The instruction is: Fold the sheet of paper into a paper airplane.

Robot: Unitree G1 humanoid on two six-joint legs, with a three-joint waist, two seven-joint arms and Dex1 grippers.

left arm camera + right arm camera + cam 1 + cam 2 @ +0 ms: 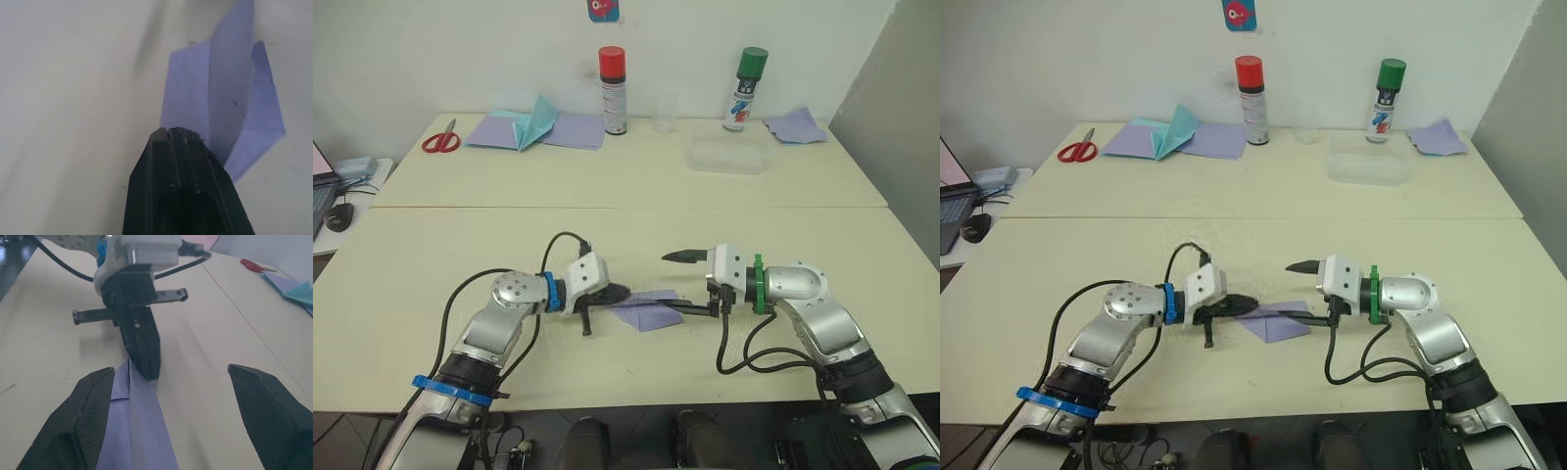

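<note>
The sheet of paper (647, 309) is lavender and lies folded into a narrow, layered, pointed shape on the near table, between my two grippers. My left gripper (618, 292) is shut, and its tip rests at the paper's left end (128, 382), beside a raised crease. No paper shows between its fingers (176, 147). My right gripper (683, 284) is open. Its lower finger (688, 308) hovers over the paper's right end, and its upper finger (681, 258) is held above the table.
On the far table are red scissors (440, 142), flat lavender sheets with a teal folded piece (534, 124), a red-capped can (613, 90), a green-capped can (744, 88), a clear cup (664, 113), a clear box (727, 155) and a lavender scrap (795, 125). A mouse (339, 215) sits at far left.
</note>
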